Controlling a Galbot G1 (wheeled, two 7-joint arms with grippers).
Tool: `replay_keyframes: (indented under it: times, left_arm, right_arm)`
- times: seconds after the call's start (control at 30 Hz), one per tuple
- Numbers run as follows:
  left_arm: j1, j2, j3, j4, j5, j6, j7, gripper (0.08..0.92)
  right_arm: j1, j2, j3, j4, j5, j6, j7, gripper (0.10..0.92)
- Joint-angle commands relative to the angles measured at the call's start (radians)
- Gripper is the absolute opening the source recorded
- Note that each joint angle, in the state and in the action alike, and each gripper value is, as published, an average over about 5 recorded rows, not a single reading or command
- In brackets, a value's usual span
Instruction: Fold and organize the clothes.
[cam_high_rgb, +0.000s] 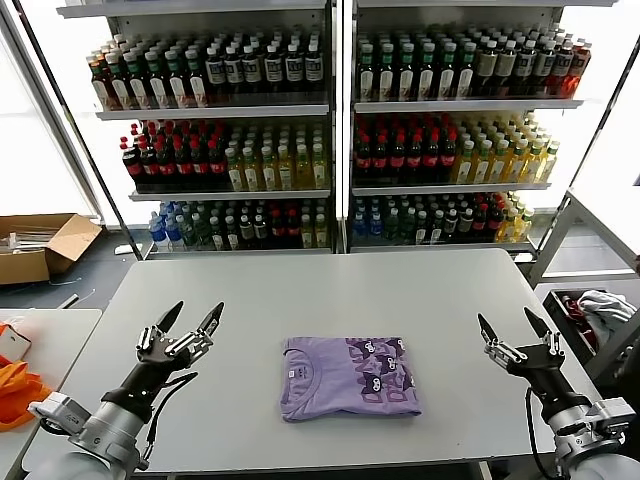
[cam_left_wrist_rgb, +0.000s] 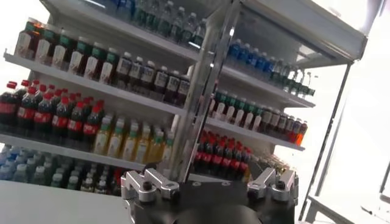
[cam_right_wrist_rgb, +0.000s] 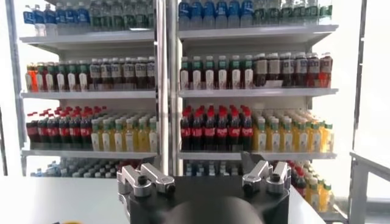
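Bare table (cam_high_rgb: 300, 290) all around my folded T-shirt (cam_high_rgb: 347, 376); my left gripper (cam_high_rgb: 190, 319) and right gripper (cam_high_rgb: 513, 325) flank it, jaws spread, well apart. Bottle shelves (cam_high_rgb: 330, 110) wall off far edge.

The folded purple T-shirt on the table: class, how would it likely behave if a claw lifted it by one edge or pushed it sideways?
The T-shirt is soft fabric in flat layers, so lifted by one edge it would probably sag and unfold. It looks thin, so likely light. Pushed across the smooth table, it would probably bunch or wrinkle rather than slide whole. Both the left claw and right claw are open, clear of it.
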Motion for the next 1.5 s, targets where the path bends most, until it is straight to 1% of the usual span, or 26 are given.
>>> replay_keyframes:
  times: [0.03,0.33,0.67,0.93,1.33,1.5]
  left_arm:
    - [0.022,-0.011,-0.054,-0.009,0.029,0.004,0.035,0.823]
    - [0.006,-0.001,-0.061,0.000,0.029,0.014,0.043,0.823]
    - [0.007,-0.032,-0.116,-0.007,0.064,0.060,0.094,0.823]
    - [0.012,-0.035,-0.143,-0.019,0.092,0.064,0.117,0.822]
    - [0.023,-0.033,-0.148,-0.032,0.139,0.061,0.113,0.823]
    - [0.049,-0.030,-0.102,-0.033,0.207,0.025,0.106,0.823]
  right_arm:
    - [-0.027,0.012,0.022,-0.011,-0.050,0.026,-0.010,0.823]
    - [-0.021,0.014,0.032,-0.010,-0.029,0.038,-0.019,0.823]
    - [-0.025,0.015,0.041,-0.025,-0.036,0.038,-0.023,0.823]
    - [-0.028,0.014,0.050,-0.017,-0.026,0.041,-0.025,0.823]
    - [-0.049,0.025,0.085,-0.022,-0.041,0.068,-0.079,0.823]
    - [-0.052,0.021,0.097,-0.032,-0.025,0.084,-0.105,0.823]
